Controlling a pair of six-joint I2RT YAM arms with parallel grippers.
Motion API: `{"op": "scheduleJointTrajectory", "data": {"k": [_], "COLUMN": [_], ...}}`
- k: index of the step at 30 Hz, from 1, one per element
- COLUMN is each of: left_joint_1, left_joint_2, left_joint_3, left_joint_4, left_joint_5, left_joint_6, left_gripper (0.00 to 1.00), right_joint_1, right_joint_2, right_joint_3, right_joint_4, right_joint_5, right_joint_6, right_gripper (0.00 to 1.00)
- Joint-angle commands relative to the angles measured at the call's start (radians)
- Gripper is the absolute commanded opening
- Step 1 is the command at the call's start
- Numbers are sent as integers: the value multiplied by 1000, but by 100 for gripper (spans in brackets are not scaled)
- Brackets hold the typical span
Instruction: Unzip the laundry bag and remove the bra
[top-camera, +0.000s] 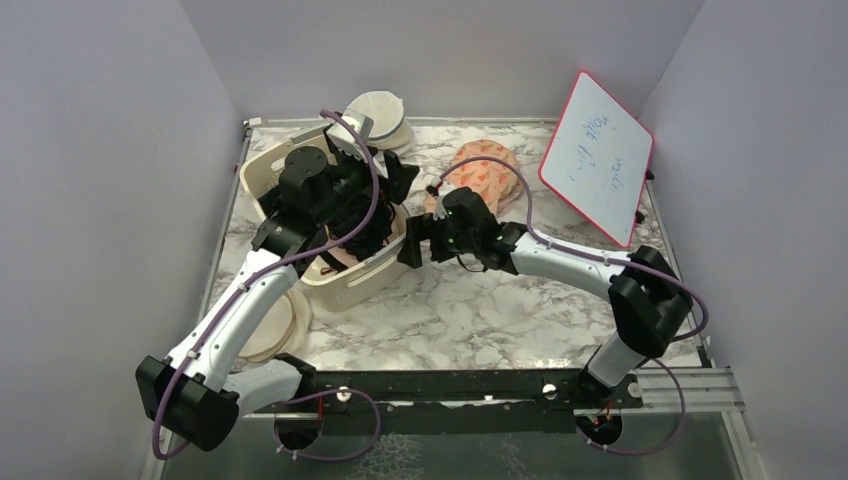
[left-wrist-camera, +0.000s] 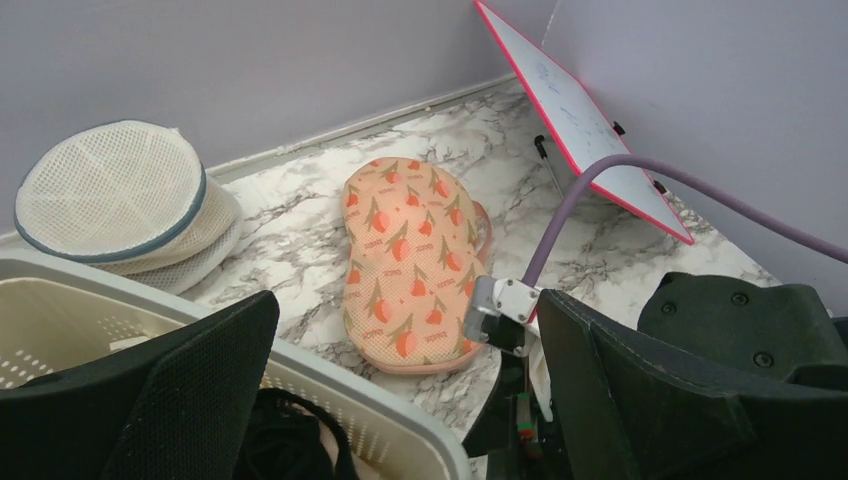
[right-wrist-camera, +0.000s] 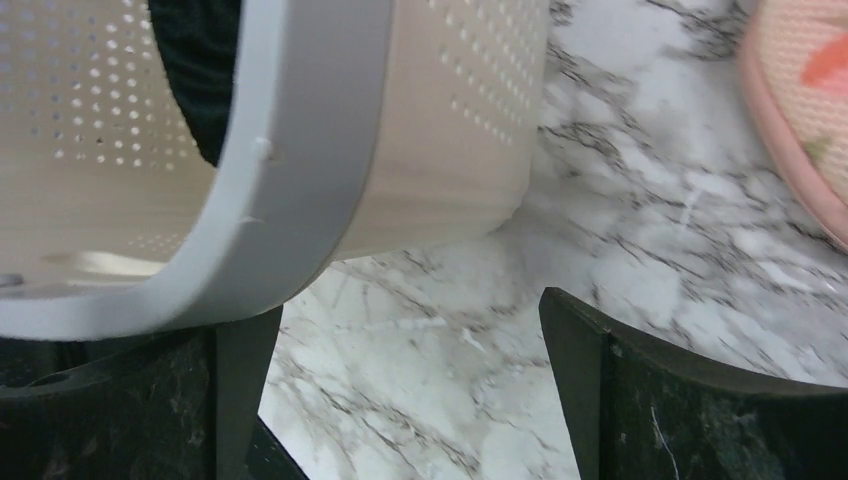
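Observation:
The peach-orange laundry bag (top-camera: 488, 172) lies flat and closed on the marble table behind and to the right of the basket. It also shows in the left wrist view (left-wrist-camera: 410, 260), and its pink edge shows in the right wrist view (right-wrist-camera: 800, 110). The bra is not visible. My left gripper (top-camera: 392, 205) is open and empty, hovering over the right end of the cream basket (top-camera: 345, 285), with its jaws wide apart (left-wrist-camera: 410, 400). My right gripper (top-camera: 412, 245) is open and empty, low over bare marble beside the basket's right wall (right-wrist-camera: 410, 400).
Black garments (left-wrist-camera: 270, 440) lie in the slotted basket (right-wrist-camera: 300, 150). Cream-white round mesh cases (top-camera: 378, 115) are stacked at the back, also seen from the left wrist (left-wrist-camera: 110, 195). A red-framed whiteboard (top-camera: 598, 158) leans at the back right. A round cream piece (top-camera: 270, 325) lies at the front left of the basket.

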Motion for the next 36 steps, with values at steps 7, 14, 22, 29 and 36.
{"op": "scheduleJointTrajectory", "data": {"k": [7, 14, 22, 29, 36], "left_joint_1": [-6, -6, -6, -6, -6], "left_joint_2": [-30, -31, -22, -14, -16], "left_joint_3": [-8, -7, -8, -8, -6], "left_joint_4": [40, 40, 40, 40, 41], "left_joint_5": [-32, -27, -25, -21, -11], "left_joint_6": [17, 14, 13, 13, 5], "left_gripper": [99, 99, 99, 99, 99], "right_joint_1": [12, -122, -232, -233, -233], "right_joint_2": [-42, 0, 220, 344, 217], "right_joint_3": [13, 38, 230, 302, 63], "right_joint_4": [9, 0, -47, -133, -52], "right_joint_5": [206, 192, 91, 47, 12], "right_joint_6": [-20, -96, -130, -121, -103], "right_gripper": [100, 100, 85, 77, 77]}}
